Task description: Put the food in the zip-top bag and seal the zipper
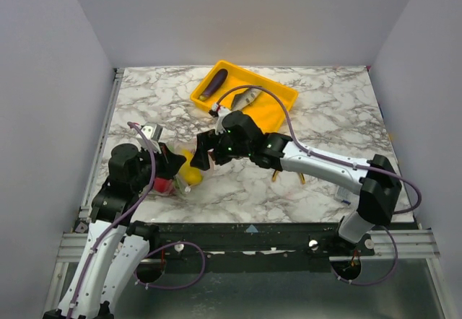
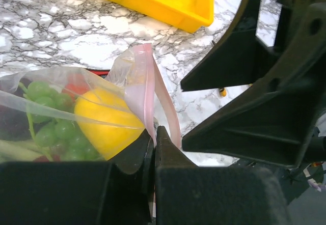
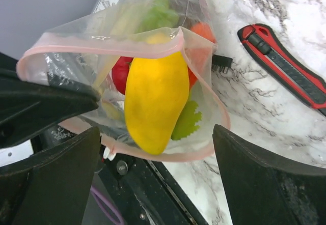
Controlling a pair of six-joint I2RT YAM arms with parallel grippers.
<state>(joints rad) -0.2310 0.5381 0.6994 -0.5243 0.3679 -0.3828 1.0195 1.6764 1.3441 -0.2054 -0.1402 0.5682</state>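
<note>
Right wrist view: the right pincer [image 3: 157, 133] stands spread wide on either side of the zip-top bag [image 3: 66, 62], whose mouth gapes. The yellow squash [image 3: 153, 100] sits in that mouth, with tomato [image 3: 121, 72] and lettuce [image 3: 186, 120] behind it. The left pincer [image 2: 154, 143] is pinching the pink zipper [image 2: 147, 82]. The bag lies on the marble surface [image 3: 265, 128], front left. An eggplant [image 1: 214, 83] and perhaps the fish [image 1: 244, 99] lie in the yellow tray [image 1: 278, 110].

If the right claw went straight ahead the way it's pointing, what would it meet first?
Most likely the yellow squash, its end sticking out of the open mouth of the zip-top bag, centred ahead of the open right claw. Depth is unclear; the bag's rim could brush a finger first.
</note>
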